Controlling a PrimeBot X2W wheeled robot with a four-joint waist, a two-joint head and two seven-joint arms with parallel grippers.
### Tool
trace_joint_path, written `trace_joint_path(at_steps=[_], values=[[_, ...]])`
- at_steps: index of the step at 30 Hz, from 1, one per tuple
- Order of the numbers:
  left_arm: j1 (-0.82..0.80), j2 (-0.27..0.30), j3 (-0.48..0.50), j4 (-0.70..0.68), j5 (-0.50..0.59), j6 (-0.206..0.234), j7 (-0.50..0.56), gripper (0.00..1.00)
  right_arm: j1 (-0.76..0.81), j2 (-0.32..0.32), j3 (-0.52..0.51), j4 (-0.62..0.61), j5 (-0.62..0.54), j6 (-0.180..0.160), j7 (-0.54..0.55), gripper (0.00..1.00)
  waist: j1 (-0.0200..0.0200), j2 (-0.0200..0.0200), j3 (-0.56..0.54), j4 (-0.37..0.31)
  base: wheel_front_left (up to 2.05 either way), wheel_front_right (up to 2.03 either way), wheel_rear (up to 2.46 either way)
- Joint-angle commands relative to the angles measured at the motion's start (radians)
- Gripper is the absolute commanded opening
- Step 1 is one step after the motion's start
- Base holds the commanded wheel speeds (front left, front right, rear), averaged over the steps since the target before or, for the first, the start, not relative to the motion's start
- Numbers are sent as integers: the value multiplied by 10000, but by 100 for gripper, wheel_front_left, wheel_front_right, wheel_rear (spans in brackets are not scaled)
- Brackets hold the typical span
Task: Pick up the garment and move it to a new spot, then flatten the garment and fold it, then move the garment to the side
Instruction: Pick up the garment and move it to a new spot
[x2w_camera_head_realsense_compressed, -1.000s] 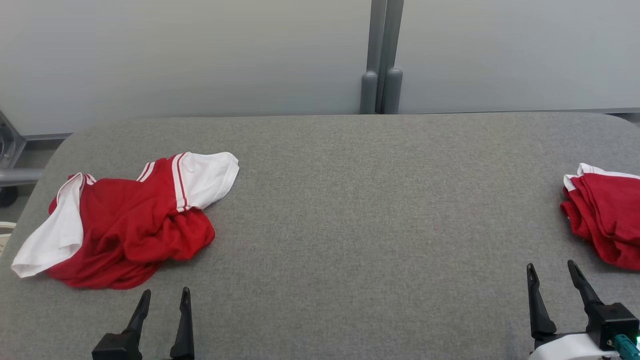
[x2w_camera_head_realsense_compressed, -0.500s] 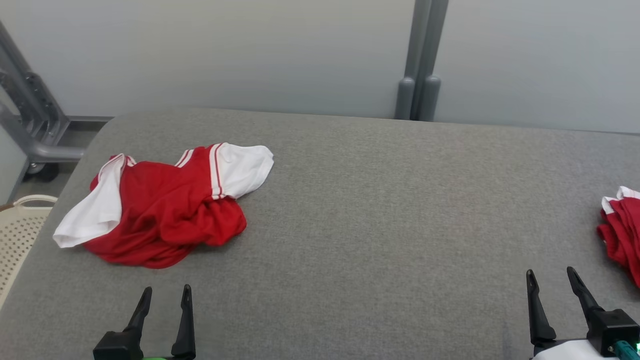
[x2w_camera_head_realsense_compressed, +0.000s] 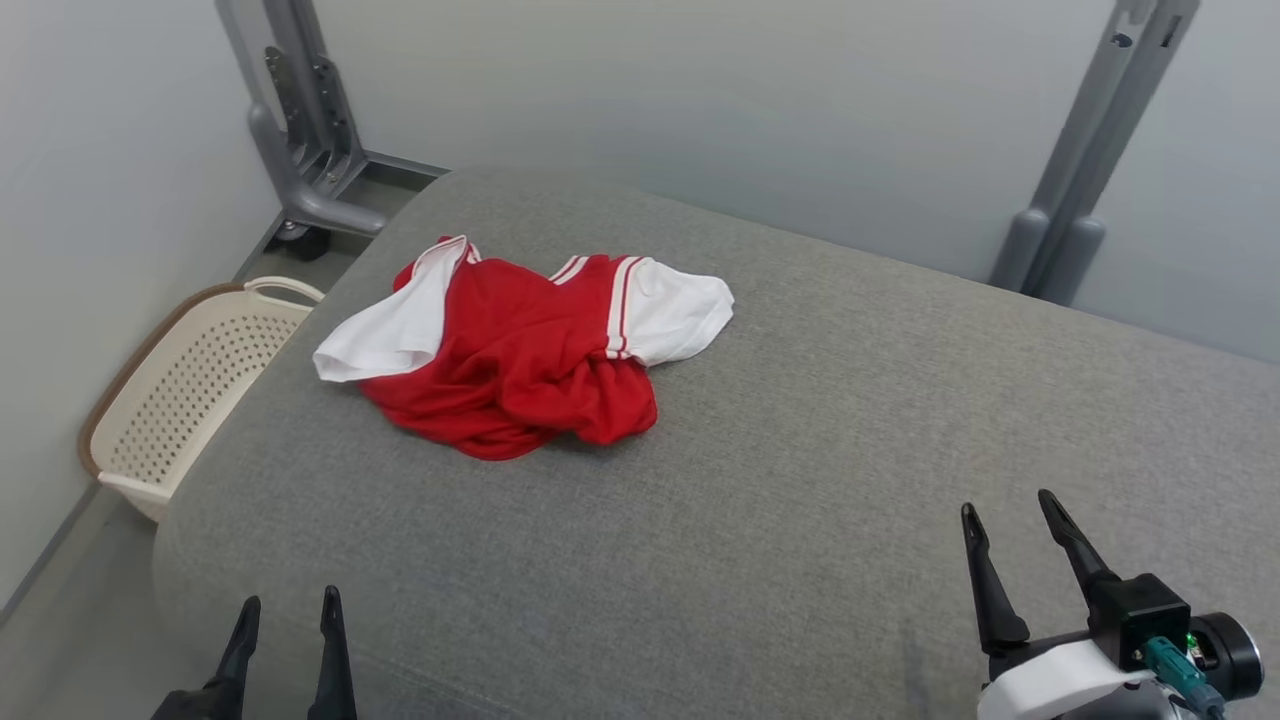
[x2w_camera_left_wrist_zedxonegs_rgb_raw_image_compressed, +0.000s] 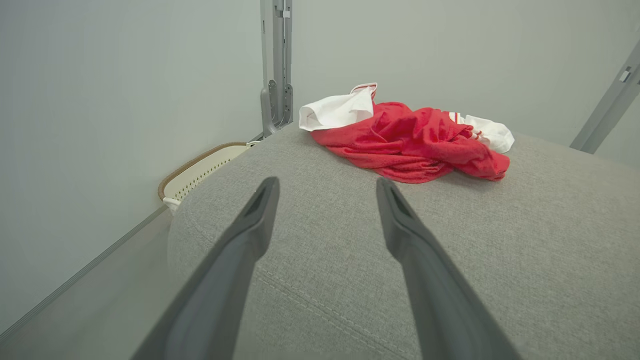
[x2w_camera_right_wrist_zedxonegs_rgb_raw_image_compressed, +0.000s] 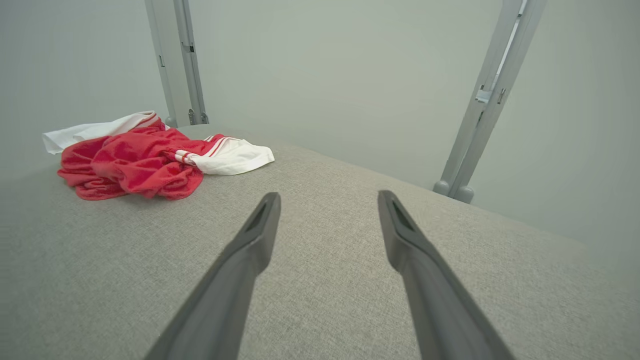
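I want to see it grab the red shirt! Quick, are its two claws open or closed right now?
Left gripper: open, holding nothing.
Right gripper: open, holding nothing.

The garment (x2w_camera_head_realsense_compressed: 520, 370) lies on the tabletop (x2w_camera_head_realsense_compressed: 800, 500). Left of the garment, off the tabletop, a basket (x2w_camera_head_realsense_compressed: 190, 390) stands on the floor (x2w_camera_head_realsense_compressed: 60, 600). Behind the garment rises a post (x2w_camera_head_realsense_compressed: 305, 130).

The garment (x2w_camera_head_realsense_compressed: 520, 365) is a red shirt with white sleeves and red-and-white striped trim. It lies crumpled in a loose heap, a sleeve spread out to each side and the red body bunched, on the grey counter (x2w_camera_head_realsense_compressed: 800, 480) near its far left corner.
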Motion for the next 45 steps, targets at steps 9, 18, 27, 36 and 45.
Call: trace_joint_path(at_steps=[9,18,27,36,45], values=[[25,-107,38,-64,-194,28,-30,100,86,-42,41,183,39,-13,-31,100,0,112,82,491,0,0,0],[-2149,100,-84,932,-952,-9,1397,100,237,-118,-184,-283,-17,-13,-30,100,0,112,590,66,0,0,0],[-6376,391,-78,2118,-1638,142,4174,100,-1175,-1110,144,-797,-96,-13,-31,100,0,112,3050,-493,0,0,0],[-9145,528,70,4543,-2345,447,6407,100,-2410,-1751,845,-741,28,-13,-30,100,0,112,4853,-1323,0,0,0],[-9956,816,28,6552,-2274,769,6552,100,-2742,-1817,1127,-668,147,-13,-30,100,0,112,5327,-1977,0,0,0]])
